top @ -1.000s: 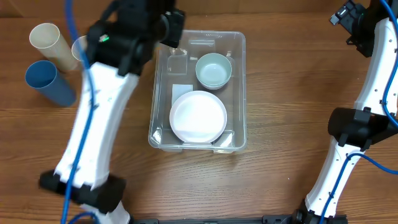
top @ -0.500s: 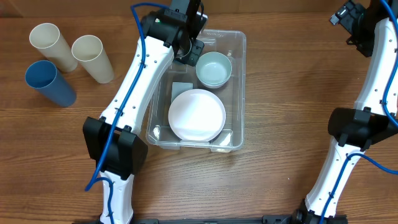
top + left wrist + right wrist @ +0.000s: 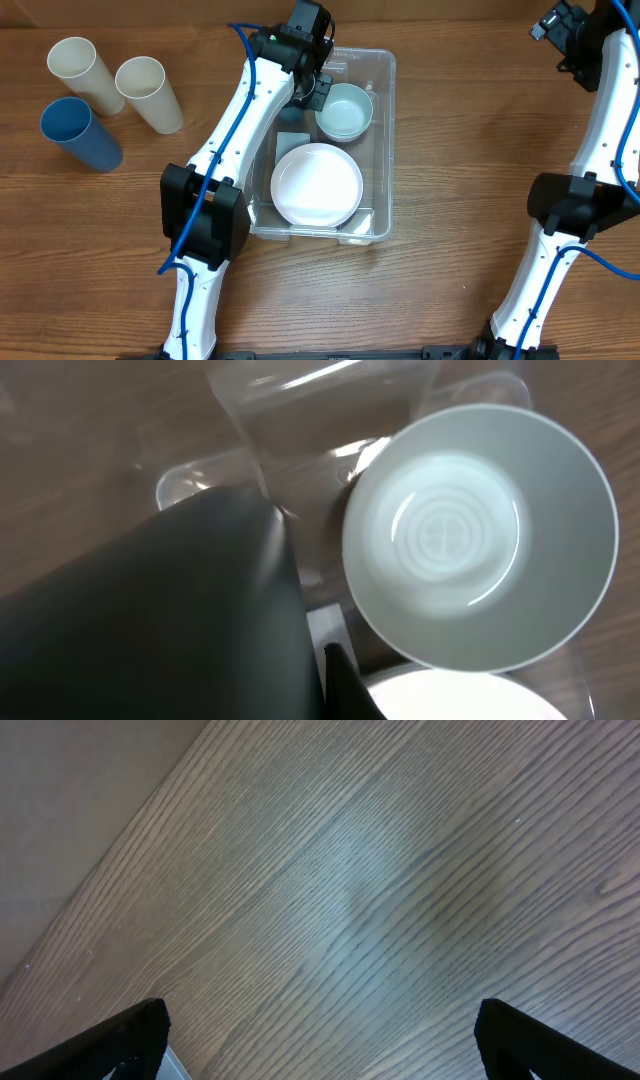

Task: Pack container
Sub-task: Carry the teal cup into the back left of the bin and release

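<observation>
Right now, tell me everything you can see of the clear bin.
The container is a clear plastic rectangular bin with rounded corners and moulded ribs. It is open-topped and sits upright and flat on the wooden table. Inside, a pale green bowl sits at the far end and a white plate nearer the robot, both on its floor. The left gripper hangs over its far-left part; whether it touches the bin cannot be told.

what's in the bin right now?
In the bin: a pale green bowl at the back and a white plate in front of it. The left gripper hangs over the back-left corner, hiding the floor there; whether anything lies under it cannot be seen.
</observation>
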